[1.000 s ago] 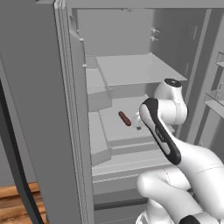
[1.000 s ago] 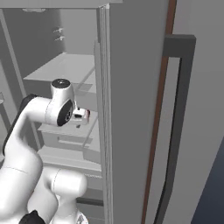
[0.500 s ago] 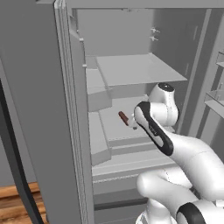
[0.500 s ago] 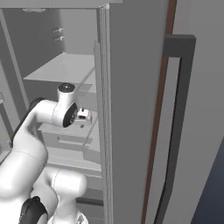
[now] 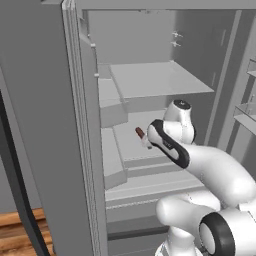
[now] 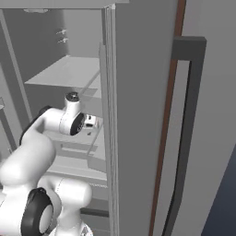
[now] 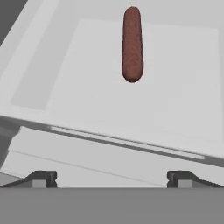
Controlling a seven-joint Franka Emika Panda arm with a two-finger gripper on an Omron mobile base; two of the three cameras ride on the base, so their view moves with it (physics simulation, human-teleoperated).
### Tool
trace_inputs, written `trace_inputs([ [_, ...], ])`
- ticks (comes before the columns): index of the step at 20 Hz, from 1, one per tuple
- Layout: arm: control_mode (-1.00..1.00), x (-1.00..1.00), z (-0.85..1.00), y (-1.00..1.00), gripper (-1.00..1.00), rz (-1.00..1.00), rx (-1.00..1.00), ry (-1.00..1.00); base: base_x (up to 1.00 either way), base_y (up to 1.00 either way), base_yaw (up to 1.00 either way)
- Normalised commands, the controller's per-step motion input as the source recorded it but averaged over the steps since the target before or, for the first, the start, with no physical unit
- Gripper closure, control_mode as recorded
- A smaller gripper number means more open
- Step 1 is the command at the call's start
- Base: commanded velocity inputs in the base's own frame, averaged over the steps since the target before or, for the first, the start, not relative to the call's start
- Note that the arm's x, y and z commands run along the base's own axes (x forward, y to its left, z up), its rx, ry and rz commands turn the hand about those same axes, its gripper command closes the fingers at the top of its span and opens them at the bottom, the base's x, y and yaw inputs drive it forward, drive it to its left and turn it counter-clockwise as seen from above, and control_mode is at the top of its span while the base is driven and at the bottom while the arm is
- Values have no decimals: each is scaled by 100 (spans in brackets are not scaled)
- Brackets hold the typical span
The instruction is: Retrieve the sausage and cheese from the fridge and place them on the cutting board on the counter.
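The sausage (image 7: 132,43), a dark reddish-brown cylinder, lies on a pale shelf (image 7: 183,87) inside the open fridge (image 5: 150,80). In the hand view it points away from me, ahead of and above my gripper (image 7: 112,180), whose fingertips (image 7: 41,179) stand wide apart with nothing between them. From the left base view the sausage (image 5: 139,132) peeks out just left of my hand, which reaches over the shelf's front lip. In the right base view my hand (image 6: 90,122) sits at that shelf, beside the door's edge. The cheese, cutting board and counter are out of view.
The left fridge door (image 5: 45,125) stands open close beside the arm, and the right door (image 6: 138,115) with its dark handle (image 6: 184,138) flanks the other side. An upper shelf (image 5: 160,80) hangs above my hand. Door bins (image 5: 247,112) sit at far right.
The arm has swung left and deeper into the fridge, bringing my hand up to the sausage's shelf. The sausage has not moved and the jaws stayed open.
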Motion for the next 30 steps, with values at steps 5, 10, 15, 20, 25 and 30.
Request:
trace_inputs([
  [5, -100, 36, -16, 3, -100, 0, 0, 0, 0, 0, 0],
  [10, -100, 43, -19, 0, -100, 0, 0, 0, 0, 0, 0],
  [15, -100, 40, -4, 0, -100, 0, 0, 0, 0, 0, 0],
  [20, -100, 38, -6, 2, -100, 0, 0, 0, 0, 0, 0],
  [25, -100, 41, -33, 4, -100, 0, -1, 0, 0, 0, 0],
  [30, -100, 43, -22, 0, -100, 0, 0, 0, 0, 0, 0],
])
